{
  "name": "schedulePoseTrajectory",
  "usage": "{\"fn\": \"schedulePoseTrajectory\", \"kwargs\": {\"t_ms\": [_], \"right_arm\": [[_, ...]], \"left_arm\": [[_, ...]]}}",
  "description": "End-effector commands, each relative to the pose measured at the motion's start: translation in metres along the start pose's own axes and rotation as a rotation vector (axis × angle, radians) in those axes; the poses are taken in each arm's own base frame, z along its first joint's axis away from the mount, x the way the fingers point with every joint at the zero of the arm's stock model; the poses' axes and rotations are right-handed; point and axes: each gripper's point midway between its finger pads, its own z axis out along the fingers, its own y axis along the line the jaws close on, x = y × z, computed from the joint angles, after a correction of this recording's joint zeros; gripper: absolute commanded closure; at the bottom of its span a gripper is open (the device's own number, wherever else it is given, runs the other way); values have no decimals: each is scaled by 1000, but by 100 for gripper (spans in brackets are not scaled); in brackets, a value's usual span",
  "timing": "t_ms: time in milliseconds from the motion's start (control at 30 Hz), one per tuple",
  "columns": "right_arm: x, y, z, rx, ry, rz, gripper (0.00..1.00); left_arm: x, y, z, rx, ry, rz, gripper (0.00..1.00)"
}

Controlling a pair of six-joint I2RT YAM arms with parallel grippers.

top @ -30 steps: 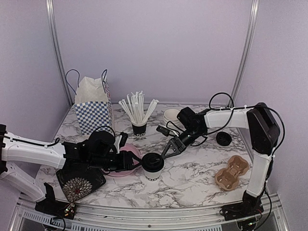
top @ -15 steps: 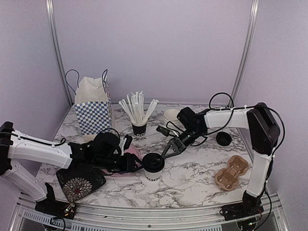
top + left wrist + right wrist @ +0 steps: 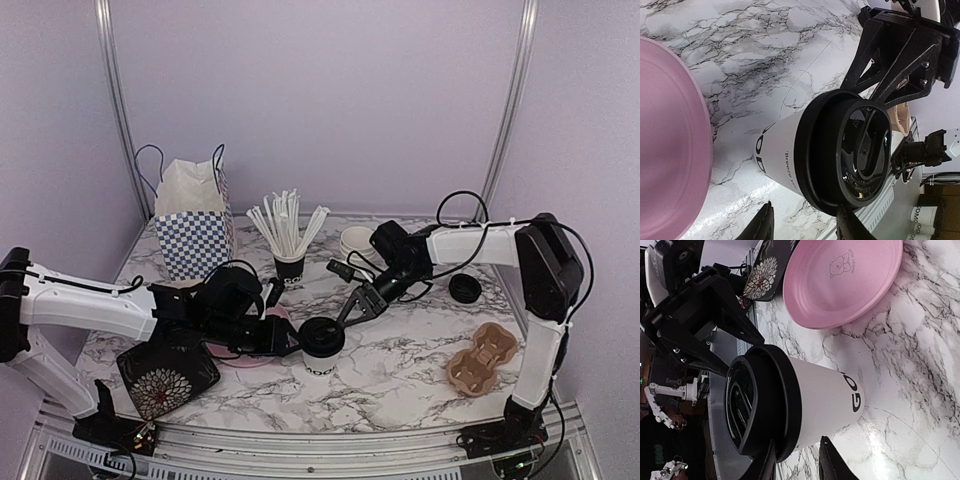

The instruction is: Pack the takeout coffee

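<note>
A lidded takeout coffee cup [image 3: 320,352] stood upright on the marble table [image 3: 400,375]. The left gripper [image 3: 290,340], at its 9 o'clock, and the right gripper [image 3: 347,313], at 1 o'clock, both stood partly open, holding nothing. A pink plate [image 3: 670,140] lay just beside the cup, also at 9 o'clock.

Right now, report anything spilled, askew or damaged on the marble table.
Nothing stands out. The white paper cup with black lettering stands upright with its round black plastic lid on, and no spill shows on the marble table around it.
</note>
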Motion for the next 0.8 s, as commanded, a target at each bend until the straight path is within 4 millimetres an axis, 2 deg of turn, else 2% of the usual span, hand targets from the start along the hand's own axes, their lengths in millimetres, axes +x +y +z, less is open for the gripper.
{"fn": "schedulePoseTrajectory", "kwargs": {"t_ms": [0, 133, 233, 300, 367, 467, 767], "right_arm": [[-1, 13, 6, 22, 42, -97, 72], [-26, 49, -16, -8, -12, -220, 58], [-35, 66, -31, 20, -37, -281, 49], [-36, 71, -38, 49, -45, -312, 45], [-35, 69, -40, 77, -45, -324, 43], [-29, 58, -37, 92, -27, -301, 43], [-20, 17, -27, 110, 7, -191, 50]], "left_arm": [[4, 30, -2, -179, 29, 116, 55], [-37, -27, -24, -70, -105, 243, 51], [-53, -55, -43, -3, -159, 279, 48], [-59, -64, -54, 19, -181, 300, 45], [-62, -67, -61, 20, -196, 322, 42], [-64, -63, -62, -2, -191, 348, 40], [-52, -48, -33, -32, -111, 360, 40]]}}
